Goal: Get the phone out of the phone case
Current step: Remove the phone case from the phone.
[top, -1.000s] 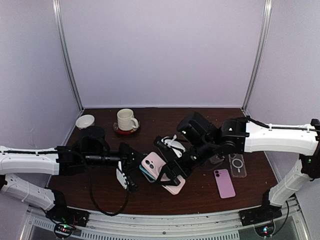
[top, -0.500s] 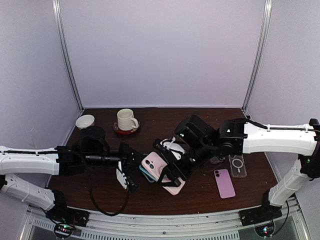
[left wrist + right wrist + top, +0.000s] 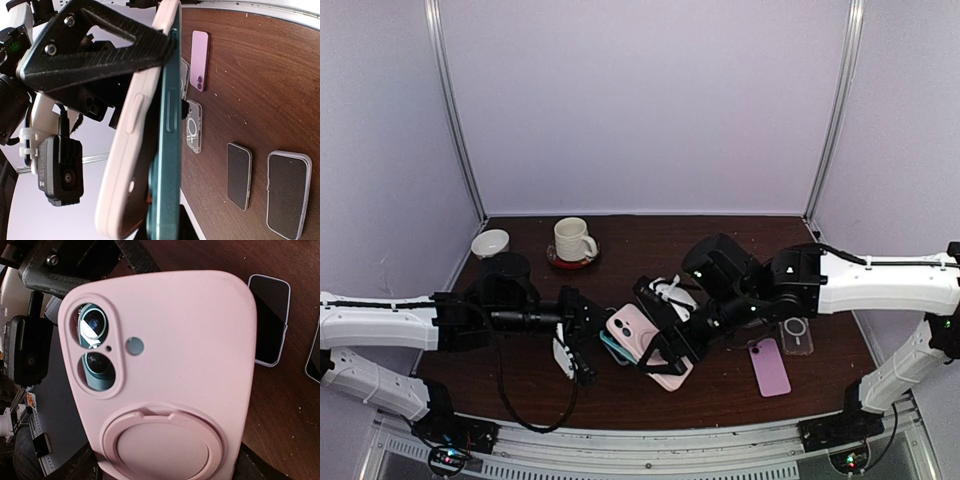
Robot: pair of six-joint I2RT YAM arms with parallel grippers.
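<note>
The phone [image 3: 169,150], teal and seen edge-on from your left wrist camera, hangs above the front middle of the table [image 3: 720,395], with its back against the pink phone case [image 3: 170,340]. Its bare side lies beside the case's wall, and its lenses show through the case's camera opening. Your left gripper [image 3: 588,342] reaches in from the left and is closed on the phone's near end, though its fingers are mostly hidden there. Your right gripper [image 3: 660,348] comes in from the right and clamps the phone case, with one black finger on each of its side edges. Beneath the pair, two dark-screened phones lie side by side on the wood, one plain [image 3: 238,175] and one with a pale rim [image 3: 287,192]. Just right of them lies a purple phone [image 3: 768,366], back up, and just beyond it a clear case [image 3: 796,333]. At the far left of the table, a cream mug [image 3: 572,238] stands on a red coaster [image 3: 582,263], with a small white bowl [image 3: 490,243] beside it near the corner.
</note>
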